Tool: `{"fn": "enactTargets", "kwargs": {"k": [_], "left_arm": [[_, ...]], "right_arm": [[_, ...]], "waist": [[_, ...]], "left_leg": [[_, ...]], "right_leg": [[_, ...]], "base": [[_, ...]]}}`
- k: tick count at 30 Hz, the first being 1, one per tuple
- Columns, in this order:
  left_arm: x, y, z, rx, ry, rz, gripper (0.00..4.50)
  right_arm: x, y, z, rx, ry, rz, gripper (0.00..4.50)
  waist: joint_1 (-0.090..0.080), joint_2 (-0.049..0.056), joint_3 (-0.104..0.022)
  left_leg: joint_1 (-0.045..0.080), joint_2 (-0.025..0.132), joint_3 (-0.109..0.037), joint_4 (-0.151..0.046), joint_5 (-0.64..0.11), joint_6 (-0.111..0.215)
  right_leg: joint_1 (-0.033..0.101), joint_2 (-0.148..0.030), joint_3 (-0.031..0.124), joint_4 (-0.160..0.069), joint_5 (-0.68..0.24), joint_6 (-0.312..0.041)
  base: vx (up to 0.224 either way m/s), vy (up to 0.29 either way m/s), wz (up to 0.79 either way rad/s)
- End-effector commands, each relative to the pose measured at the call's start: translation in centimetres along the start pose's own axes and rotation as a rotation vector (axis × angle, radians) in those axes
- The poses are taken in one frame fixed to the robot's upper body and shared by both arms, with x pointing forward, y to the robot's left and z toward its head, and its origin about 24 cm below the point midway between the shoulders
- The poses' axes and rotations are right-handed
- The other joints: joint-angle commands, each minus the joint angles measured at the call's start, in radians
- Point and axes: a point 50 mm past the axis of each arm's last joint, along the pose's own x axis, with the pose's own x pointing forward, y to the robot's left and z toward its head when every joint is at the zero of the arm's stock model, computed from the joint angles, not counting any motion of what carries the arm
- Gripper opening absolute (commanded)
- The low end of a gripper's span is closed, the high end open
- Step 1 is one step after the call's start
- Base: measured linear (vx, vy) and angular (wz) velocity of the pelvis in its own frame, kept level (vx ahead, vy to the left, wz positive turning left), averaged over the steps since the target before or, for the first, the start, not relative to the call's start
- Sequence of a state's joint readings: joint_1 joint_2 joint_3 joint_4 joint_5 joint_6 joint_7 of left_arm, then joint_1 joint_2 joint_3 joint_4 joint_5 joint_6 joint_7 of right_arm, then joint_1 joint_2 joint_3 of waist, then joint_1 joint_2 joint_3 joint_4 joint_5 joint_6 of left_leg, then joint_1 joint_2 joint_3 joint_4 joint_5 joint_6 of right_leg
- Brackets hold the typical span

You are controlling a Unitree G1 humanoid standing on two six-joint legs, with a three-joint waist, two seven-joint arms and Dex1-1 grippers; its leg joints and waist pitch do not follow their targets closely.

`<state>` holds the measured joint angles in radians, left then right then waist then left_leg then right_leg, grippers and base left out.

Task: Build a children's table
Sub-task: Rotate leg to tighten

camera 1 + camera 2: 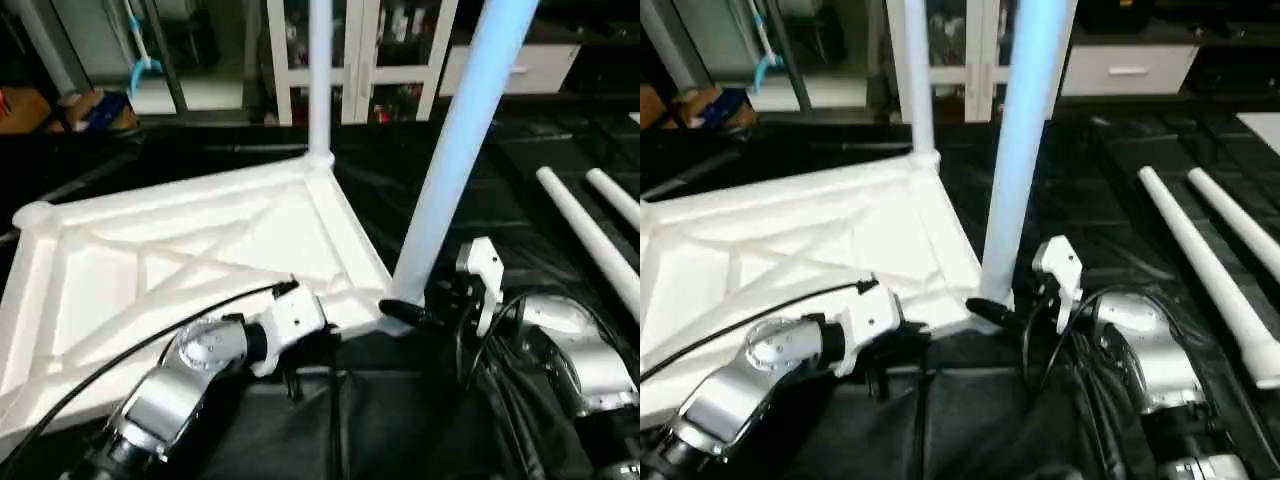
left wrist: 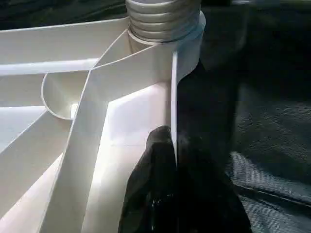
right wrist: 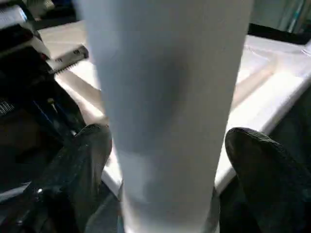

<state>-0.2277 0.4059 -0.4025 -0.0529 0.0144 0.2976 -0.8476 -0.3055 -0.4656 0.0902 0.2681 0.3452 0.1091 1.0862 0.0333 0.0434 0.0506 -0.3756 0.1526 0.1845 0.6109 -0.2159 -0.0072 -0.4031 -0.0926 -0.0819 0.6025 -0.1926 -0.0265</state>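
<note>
The children's table top (image 1: 200,260) lies upside down on the black mat, its X ribs facing up. One white leg (image 1: 320,80) stands in the far corner socket. A second leg (image 1: 450,150) stands in the near right corner socket, its threads (image 2: 163,19) showing above the socket. My left gripper (image 2: 172,141) is shut on the top's near rim, close to that corner. At the base of this near leg my right gripper (image 3: 175,145) is open, with one finger (image 3: 90,150) on each side and a gap to the leg.
Two loose white legs (image 1: 595,240) (image 1: 615,195) lie side by side on the mat at the right. A white glass-door cabinet (image 1: 350,60) and a white drawer unit (image 1: 530,65) stand behind the work area.
</note>
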Motion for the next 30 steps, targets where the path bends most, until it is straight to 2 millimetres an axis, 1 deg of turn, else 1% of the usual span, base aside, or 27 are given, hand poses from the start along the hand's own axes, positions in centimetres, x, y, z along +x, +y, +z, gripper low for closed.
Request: {"fn": "enactTargets", "kwargs": {"k": [1,2,3,4,5,6,7,8,9,10,12,16,20,21,23,24,26,27,28,29,30], "left_arm": [[0.1,-0.3,0.6,0.017,-0.038,-0.021,0.0],[0.1,-0.3,0.7,0.015,-0.043,-0.022,0.0],[0.1,-0.3,0.8,0.008,-0.049,-0.026,0.29],[0.1,-0.3,0.8,0.008,-0.05,-0.027,0.47],[0.1,-0.2,1.0,0.004,-0.056,-0.035,0.47],[0.0,-0.2,1.2,-0.002,-0.063,-0.046,0.58],[0.0,-0.1,1.3,0.002,-0.064,-0.043,0.61],[0.1,0.0,1.4,0.012,-0.064,-0.037,0.69],[0.2,0.0,1.5,0.029,-0.064,-0.031,0.81],[0.2,0.1,1.6,0.033,-0.065,-0.029,0.93],[0.6,0.0,1.8,0.038,-0.07,-0.033,0.93],[1.2,-0.2,1.9,0.036,-0.071,-0.036,0.93],[1.8,-0.2,1.5,0.038,-0.044,-0.04,0.93],[1.9,-0.1,1.4,0.039,-0.038,-0.031,0.93],[2.0,0.1,1.3,0.039,-0.027,-0.015,0.93],[2.2,0.3,1.2,0.05,-0.011,-0.002,0.93],[2.5,0.6,1.0,0.055,0.01,0.018,0.93],[2.5,0.7,1.0,0.059,0.015,0.022,0.93],[2.6,0.8,0.9,0.061,0.03,0.023,0.93],[2.6,0.9,0.9,0.062,0.035,0.023,0.93],[2.6,0.9,0.8,0.065,0.039,0.026,0.93]], "right_arm": [[0.0,0.3,0.3,-0.007,-0.002,0.026,4.03],[0.0,0.4,0.3,-0.008,0.002,0.033,4.03],[0.0,0.5,0.3,-0.006,0.006,0.041,4.07],[0.0,0.5,0.3,-0.006,0.006,0.042,4.09],[-0.1,0.7,0.4,-0.004,0.013,0.052,4.09],[-0.2,0.7,0.5,0.001,0.018,0.061,4.09],[-0.2,0.7,0.5,0.001,0.018,0.061,4.09],[-0.3,0.7,0.5,0.001,0.019,0.061,4.09],[-0.2,0.7,0.5,0.001,0.019,0.063,4.09],[-0.2,0.7,0.5,0.001,0.02,0.063,4.09],[-0.2,0.8,0.5,0.001,0.021,0.066,4.09],[-0.1,0.9,0.5,0.004,0.022,0.068,4.09],[-0.1,0.9,0.6,0.002,0.023,0.066,4.09],[-0.1,0.9,0.6,0.001,0.022,0.065,4.09],[-0.1,0.9,0.6,0.001,0.022,0.064,4.09],[-0.1,0.9,0.6,0.0,0.022,0.064,4.09],[-0.1,1.0,0.6,0.0,0.022,0.065,4.09],[-0.1,1.0,0.6,-0.001,0.022,0.065,4.09],[-0.2,1.1,0.6,-0.002,0.022,0.068,4.09],[-0.2,1.1,0.6,-0.002,0.022,0.069,4.09],[-0.2,1.1,0.6,-0.002,0.021,0.07,4.09]], "waist": [[-0.002,-0.019,-0.052],[-0.004,-0.022,-0.051],[-0.004,-0.023,-0.053],[-0.005,-0.024,-0.053],[-0.005,-0.025,-0.054],[-0.002,-0.025,-0.057],[-0.001,-0.025,-0.057],[-0.001,-0.024,-0.059],[-0.004,-0.027,-0.06],[-0.002,-0.027,-0.06],[-0.002,-0.027,-0.061],[-0.001,-0.03,-0.062],[-0.001,-0.027,-0.06],[-0.002,-0.028,-0.06],[-0.003,-0.028,-0.06],[-0.003,-0.025,-0.06],[-0.003,-0.026,-0.061],[-0.002,-0.024,-0.06],[-0.003,-0.026,-0.06],[-0.002,-0.024,-0.06],[-0.002,-0.024,-0.06]], "left_leg": [[0.018,0.087,-0.029,-0.081,-0.177,0.097],[0.016,0.086,-0.029,-0.083,-0.192,0.079],[0.015,0.085,-0.03,-0.084,-0.187,0.071],[0.015,0.085,-0.029,-0.084,-0.184,0.07],[0.015,0.084,-0.027,-0.083,-0.173,0.071],[0.017,0.083,-0.024,-0.08,-0.158,0.074],[0.019,0.083,-0.022,-0.08,-0.148,0.078],[0.02,0.083,-0.02,-0.078,-0.128,0.087],[0.015,0.081,-0.02,-0.076,-0.119,0.096],[0.015,0.082,-0.02,-0.075,-0.115,0.1],[0.015,0.081,-0.02,-0.073,-0.101,0.113],[0.012,0.081,-0.02,-0.07,-0.095,0.119],[0.012,0.08,-0.022,-0.07,-0.122,0.106],[0.012,0.08,-0.022,-0.071,-0.13,0.102],[0.012,0.081,-0.023,-0.071,-0.133,0.097],[0.013,0.08,-0.022,-0.071,-0.141,0.093],[0.012,0.08,-0.023,-0.071,-0.144,0.089],[0.013,0.079,-0.023,-0.071,-0.147,0.089],[0.012,0.08,-0.024,-0.071,-0.152,0.087],[0.012,0.08,-0.024,-0.072,-0.156,0.085],[0.014,0.08,-0.024,-0.072,-0.161,0.083]], "right_leg": [[0.044,-0.067,0.058,-0.074,-0.231,-0.22],[0.046,-0.066,0.059,-0.076,-0.244,-0.21],[0.047,-0.066,0.061,-0.074,-0.238,-0.203],[0.047,-0.066,0.061,-0.073,-0.235,-0.202],[0.046,-0.065,0.064,-0.073,-0.225,-0.201],[0.046,-0.065,0.066,-0.069,-0.206,-0.204],[0.045,-0.065,0.067,-0.069,-0.191,-0.208],[0.043,-0.063,0.068,-0.065,-0.154,-0.22],[0.046,-0.062,0.067,-0.063,-0.133,-0.226],[0.047,-0.064,0.068,-0.062,-0.127,-0.226],[0.048,-0.065,0.068,-0.061,-0.114,-0.228],[0.051,-0.067,0.067,-0.062,-0.122,-0.227],[0.05,-0.065,0.067,-0.066,-0.171,-0.214],[0.05,-0.064,0.067,-0.067,-0.182,-0.209],[0.049,-0.064,0.067,-0.067,-0.18,-0.209],[0.048,-0.062,0.066,-0.068,-0.184,-0.208],[0.049,-0.064,0.067,-0.068,-0.182,-0.207],[0.049,-0.064,0.067,-0.069,-0.185,-0.207],[0.049,-0.064,0.066,-0.069,-0.188,-0.207],[0.049,-0.065,0.067,-0.069,-0.193,-0.207],[0.048,-0.065,0.067,-0.07,-0.2,-0.206]], "base": [[0.0,0.0,0.0],[0.0,0.0,0.0],[0.0,0.0,0.0],[0.0,0.0,0.0],[0.0,0.0,0.0],[0.0,0.0,0.0],[0.0,0.0,0.0],[0.0,0.0,0.0],[0.0,0.0,0.0],[0.0,0.0,0.0],[0.0,0.0,0.0],[0.0,0.0,0.0],[0.0,0.0,0.0],[0.0,0.0,0.0],[0.0,0.0,0.0],[0.0,0.0,0.0],[0.0,0.0,0.0],[0.0,0.0,0.0],[0.0,0.0,0.0],[0.0,0.0,0.0],[0.0,0.0,0.0]]}}
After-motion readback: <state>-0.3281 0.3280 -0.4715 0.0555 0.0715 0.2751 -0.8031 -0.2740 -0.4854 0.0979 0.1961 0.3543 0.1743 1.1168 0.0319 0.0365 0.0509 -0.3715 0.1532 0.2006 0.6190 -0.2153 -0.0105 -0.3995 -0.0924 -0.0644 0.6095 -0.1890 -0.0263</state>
